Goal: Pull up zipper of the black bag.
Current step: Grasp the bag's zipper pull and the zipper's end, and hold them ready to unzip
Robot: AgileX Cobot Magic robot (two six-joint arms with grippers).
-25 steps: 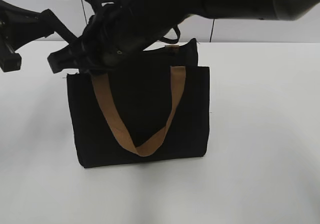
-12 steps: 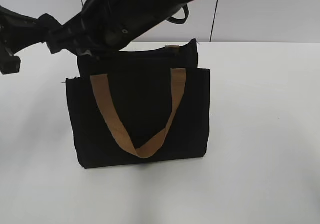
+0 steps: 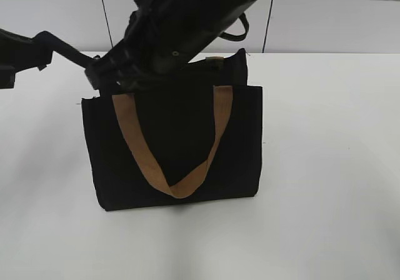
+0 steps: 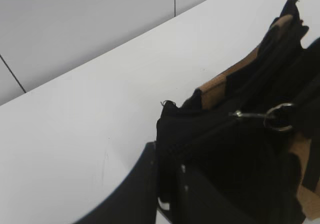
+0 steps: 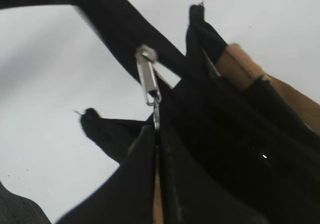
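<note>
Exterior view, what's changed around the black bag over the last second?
The right arm's pincer rose from the bag's upper left corner, then came back down to it, ending slightly right of where it began. The left arm at the left edge sank a little. The black bag stands unmoved on the table, its tan handle hanging the same.

The exterior view looks down at a slant from the front, at middle distance, onto the black bag [image 3: 175,145] standing on the white worktop [image 3: 325,167]. The left wrist view looks very near along the bag's top edge. The right wrist view looks closely at the zipper [image 5: 148,81]. All three share the bag's top.
</note>
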